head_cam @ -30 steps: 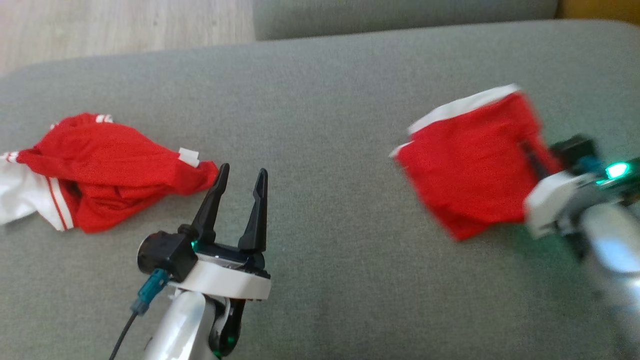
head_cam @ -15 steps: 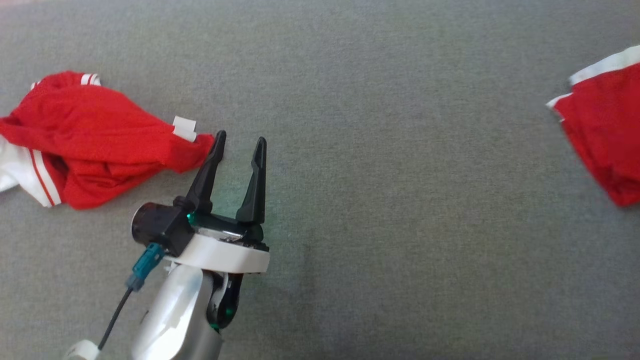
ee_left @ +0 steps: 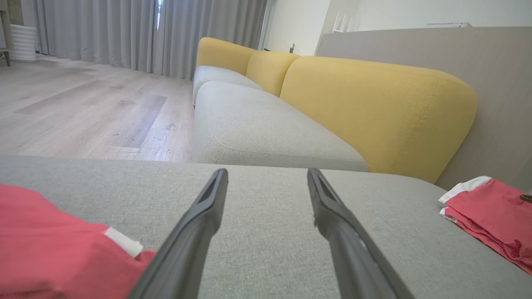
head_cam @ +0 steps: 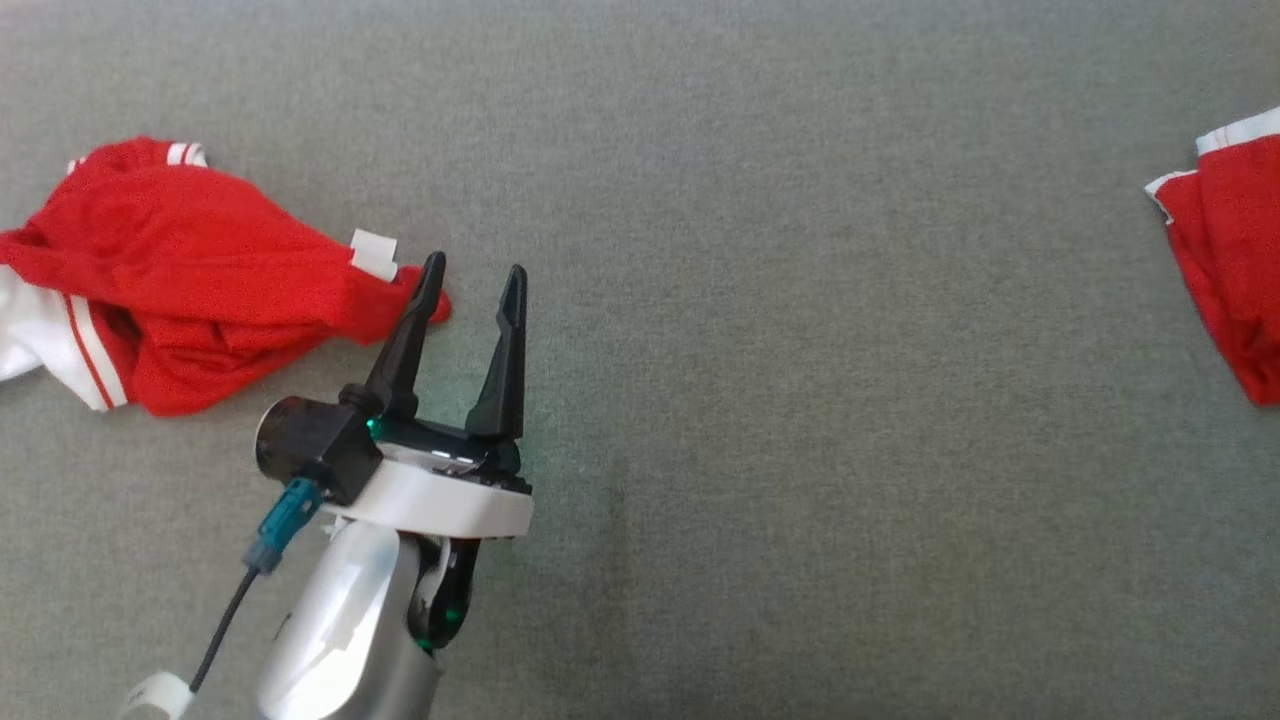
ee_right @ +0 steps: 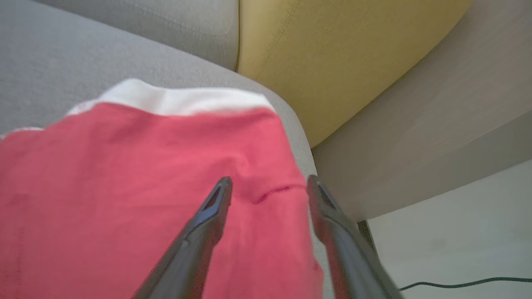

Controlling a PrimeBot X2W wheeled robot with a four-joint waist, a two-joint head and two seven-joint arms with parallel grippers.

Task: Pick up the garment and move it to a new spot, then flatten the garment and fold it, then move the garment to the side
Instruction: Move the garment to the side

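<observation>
The grey cushion [head_cam: 800,400] spreads across the whole head view; beyond it, in the left wrist view, a yellow backrest [ee_left: 374,108] sits at the upper right. 2 red pieces lie well apart on the cushion; the crumpled red garment [head_cam: 200,280] sprawls at the left of the frame, and the folded red garment [head_cam: 1230,270] is cut off by the right edge. I take the folded one to be the task's piece, already set aside, so little seems left to do.

In the right wrist view the right gripper [ee_right: 269,180] hangs over that fold with its 2 fingers parted and nothing pinched between them; the fabric lies close to the cushion's rounded rim at the frame's right. The left gripper [head_cam: 476,265], at lower left of the head view, is spread wide and holds nothing; its left finger overlaps the crumpled piece's tip, and I cannot tell whether they touch.

Risks: a finger that catches cloth as the right arm pulls away could undo the fold or drag it over the rim; the left finger could snag the small white tag [head_cam: 375,255] just beside it and tug the crumpled piece along.
</observation>
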